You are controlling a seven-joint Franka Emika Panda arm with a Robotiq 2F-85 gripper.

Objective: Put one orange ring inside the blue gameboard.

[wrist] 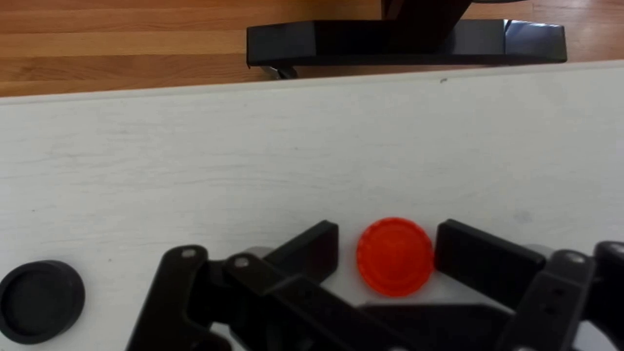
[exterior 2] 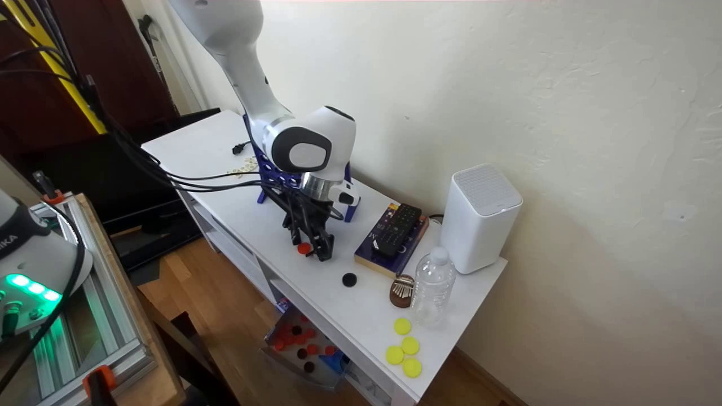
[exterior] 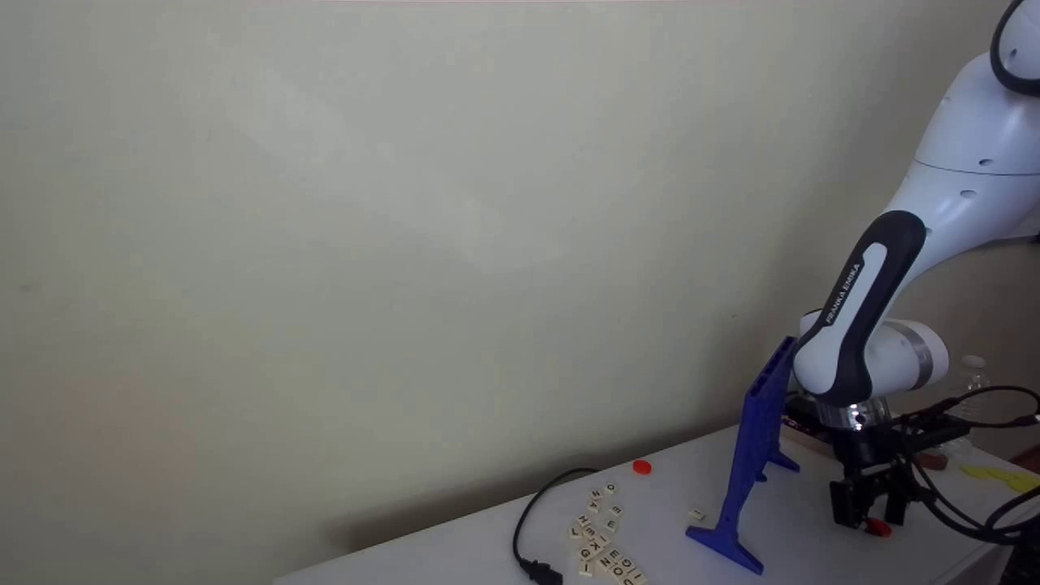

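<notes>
Wall (exterior: 406, 244): in an exterior view dim, shadowed low down
Lamps (exterior 2: 36, 288): green glow, white centres
Black bar (wrist: 360, 44): faint glare

In an exterior view, upper left of centre, arm (exterior 2: 316, 132) is partly hiding the blue gameboard (exterior 2: 267, 167).

Both exterior views seemingly share the gameboard (exterior: 757, 435).

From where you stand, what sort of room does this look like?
Probably a home, perhaps a living room: a remote control, loose letter tiles and a blue gameboard suggest it.
</notes>
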